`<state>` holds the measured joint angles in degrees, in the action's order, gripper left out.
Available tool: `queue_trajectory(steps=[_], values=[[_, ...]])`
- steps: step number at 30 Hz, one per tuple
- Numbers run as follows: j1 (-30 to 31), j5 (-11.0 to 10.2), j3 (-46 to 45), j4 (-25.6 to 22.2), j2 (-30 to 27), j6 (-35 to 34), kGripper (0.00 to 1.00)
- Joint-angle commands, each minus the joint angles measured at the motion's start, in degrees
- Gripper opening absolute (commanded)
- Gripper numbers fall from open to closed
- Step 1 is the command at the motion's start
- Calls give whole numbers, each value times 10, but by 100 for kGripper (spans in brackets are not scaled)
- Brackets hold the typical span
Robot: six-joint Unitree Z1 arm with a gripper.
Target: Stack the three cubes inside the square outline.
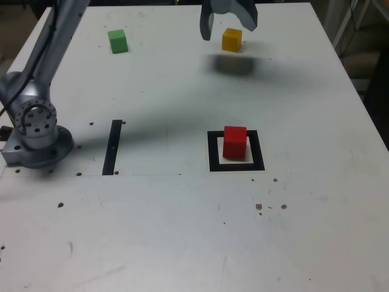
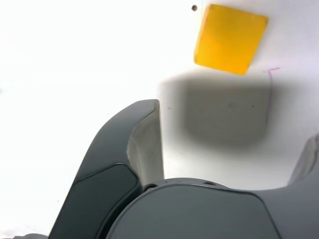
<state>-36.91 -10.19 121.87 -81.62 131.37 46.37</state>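
Gripper: up at the far edge of the table, the gripper (image 1: 227,27) hangs with its jaws spread wide and nothing between them
Yellow cube: the yellow cube (image 1: 231,39) sits on the table just beside the open jaws, not gripped; the wrist view shows the yellow cube (image 2: 230,38) lying clear beyond the fingers (image 2: 144,144)
Red cube: the red cube (image 1: 234,142) stands inside the square outline (image 1: 213,152), on the pale centre
Green cube: the green cube (image 1: 118,41) waits alone, far over on the exterior view's left
Black strip: a thin black strip (image 1: 112,148) lies flat near the arm's base (image 1: 36,143)
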Motion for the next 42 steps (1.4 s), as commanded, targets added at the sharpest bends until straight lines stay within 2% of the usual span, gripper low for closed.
queue_trajectory(steps=[1, 11, 26, 30, 34, 37, 42], values=[[-10, -4, 18, -7, 14, 26, 99], [-23, -32, 82, -27, 61, 107, 97], [-22, -28, 166, -44, 133, 129, 85], [-21, -29, 178, -44, 141, 121, 75], [-17, -26, 181, -36, 146, 112, 52], [-15, -21, 181, -28, 147, 113, 39], [-13, -18, 180, -25, 150, 113, 35]])
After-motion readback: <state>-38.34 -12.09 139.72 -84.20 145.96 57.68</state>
